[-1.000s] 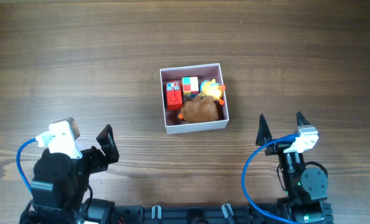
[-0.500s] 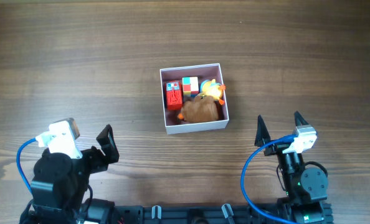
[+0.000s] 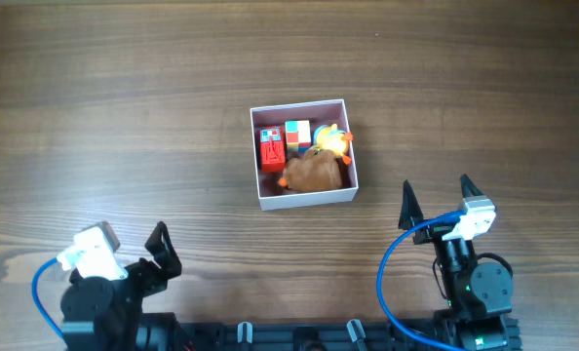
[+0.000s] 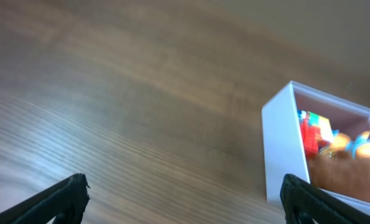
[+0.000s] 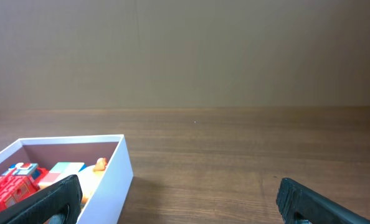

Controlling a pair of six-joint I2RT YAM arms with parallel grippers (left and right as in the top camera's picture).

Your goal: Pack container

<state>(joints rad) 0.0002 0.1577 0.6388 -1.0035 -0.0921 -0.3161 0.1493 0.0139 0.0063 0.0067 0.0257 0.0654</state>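
Note:
The container [image 3: 307, 200], a white-walled square box with a pink inside, sits at mid-table. It holds a red toy [image 3: 271, 149], a coloured cube [image 3: 297, 134], a yellow duck [image 3: 334, 141] and a brown plush [image 3: 314, 174]. My left gripper [image 3: 124, 246] is open and empty near the front left edge, far from the box. In the left wrist view [image 4: 185, 186] the container [image 4: 281, 149] lies ahead to the right. My right gripper [image 3: 437, 185] is open and empty, front right of the box. In the right wrist view [image 5: 179, 190] the container [image 5: 113, 180] is at the lower left.
Bare wooden table top [image 3: 124, 97] surrounds the box on all sides. Blue cables [image 3: 392, 263] loop beside the arm bases along the front edge.
My left arm has pulled back toward the front edge of the table, with its gripper still open. The right arm has barely shifted. The box and toys have not moved.

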